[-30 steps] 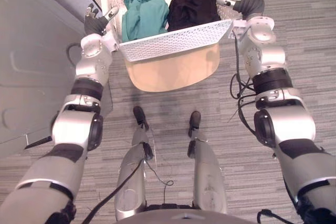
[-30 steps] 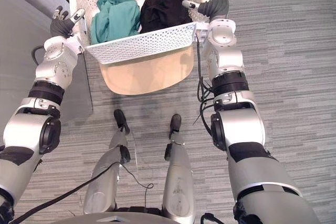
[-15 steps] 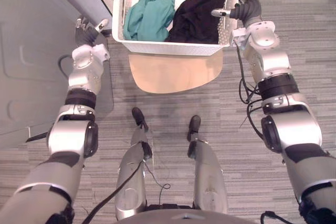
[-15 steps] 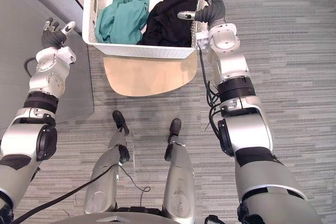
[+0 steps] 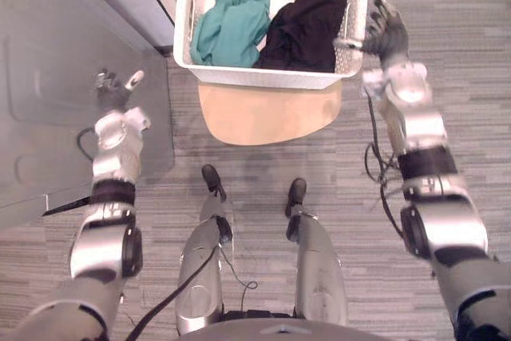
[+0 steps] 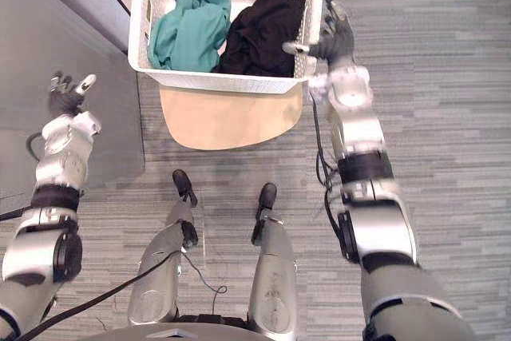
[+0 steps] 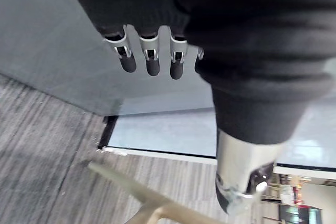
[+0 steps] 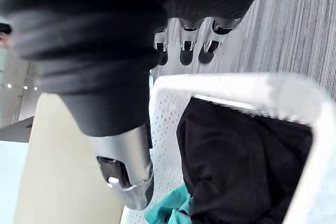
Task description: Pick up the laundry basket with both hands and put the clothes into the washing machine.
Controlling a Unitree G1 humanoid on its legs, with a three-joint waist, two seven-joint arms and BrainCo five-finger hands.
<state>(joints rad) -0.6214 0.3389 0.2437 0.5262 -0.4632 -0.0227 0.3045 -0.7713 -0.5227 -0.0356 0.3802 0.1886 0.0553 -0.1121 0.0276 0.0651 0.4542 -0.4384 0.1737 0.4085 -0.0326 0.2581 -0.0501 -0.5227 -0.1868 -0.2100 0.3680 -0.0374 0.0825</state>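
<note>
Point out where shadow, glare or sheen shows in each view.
Left eye view: the white laundry basket throws a dark band onto the tan wooden board just under its near wall. Right wrist view: past the right robot hand, the basket's rim is washed out by bright light. Left wrist view: the grey panel beyond the left robot hand carries a soft sheen, no hard glare.

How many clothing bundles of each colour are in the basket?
Teal bundle: 1
Black bundle: 1
Total: 2, both lying inside the white basket
</note>
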